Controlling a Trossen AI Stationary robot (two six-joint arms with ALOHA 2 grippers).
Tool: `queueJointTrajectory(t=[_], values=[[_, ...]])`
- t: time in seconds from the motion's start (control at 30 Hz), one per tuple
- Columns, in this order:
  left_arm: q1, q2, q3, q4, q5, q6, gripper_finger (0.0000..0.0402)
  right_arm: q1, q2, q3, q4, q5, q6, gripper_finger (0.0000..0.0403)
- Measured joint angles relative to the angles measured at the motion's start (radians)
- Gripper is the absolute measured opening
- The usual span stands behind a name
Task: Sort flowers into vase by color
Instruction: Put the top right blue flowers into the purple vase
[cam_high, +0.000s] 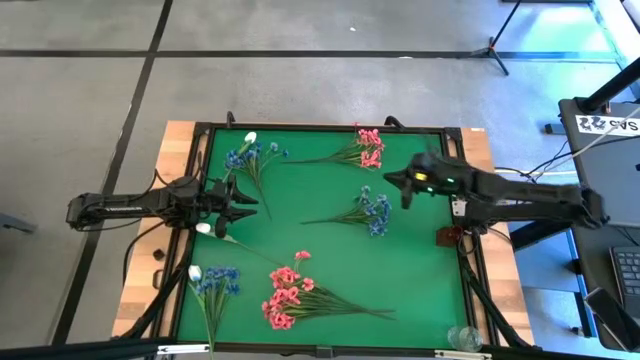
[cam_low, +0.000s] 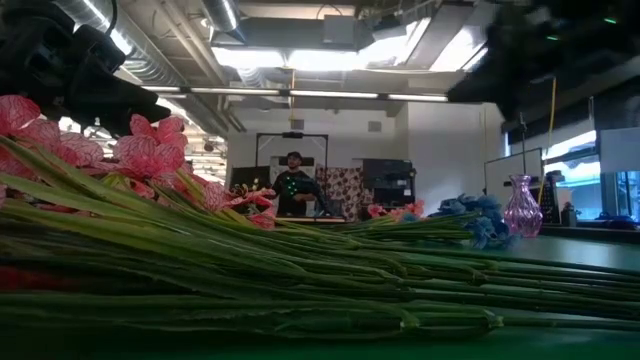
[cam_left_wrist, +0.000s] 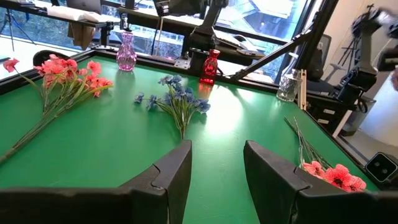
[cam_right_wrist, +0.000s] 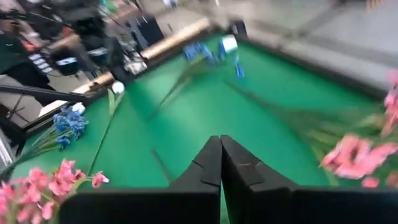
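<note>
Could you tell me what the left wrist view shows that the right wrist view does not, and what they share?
Only the left wrist view shows the vases: a purple vase, a red vase and a clear vase, beyond the open left claw. Only the right wrist view shows a white bud, past the shut right claw. Both show pink flowers and blue flowers on the green mat.

Mat centre (cam_high: 300, 205) bare; blue spray (cam_high: 370, 212) and pink sprays (cam_high: 300, 298) flank it.
</note>
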Motion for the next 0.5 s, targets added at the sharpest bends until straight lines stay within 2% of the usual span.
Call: queueJointTrajectory(t=[0.07, 0.17, 0.23, 0.3, 0.4, 0.5], values=[[0.000, 0.000, 0.000, 0.002, -0.007, 0.000, 0.0143, 0.000, 0.105, 0.084, -0.066, -0.006, 0.121, 0.0001], [0.000, 0.000, 0.000, 0.011, -0.010, -0.004, 0.0143, 0.002, 0.247, 0.229, -0.153, -0.072, 0.150, 0.0007], [0.001, 0.000, 0.000, 0.022, -0.001, -0.048, 0.0143, 0.001, 0.335, 0.327, -0.282, -0.089, 0.249, 0.0023], [0.001, 0.000, 0.000, 0.035, 0.006, -0.118, 0.0143, 0.002, 0.424, 0.409, -0.395, -0.122, 0.381, 0.0052], [0.001, 0.000, 0.000, 0.064, 0.006, -0.218, 0.0143, 0.033, 0.520, 0.493, -0.409, -0.192, 0.568, 0.0112], [0.001, 0.000, 0.000, 0.082, 0.017, -0.361, 0.0143, 0.070, 0.607, 0.531, -0.424, -0.173, 0.967, 0.0179]])
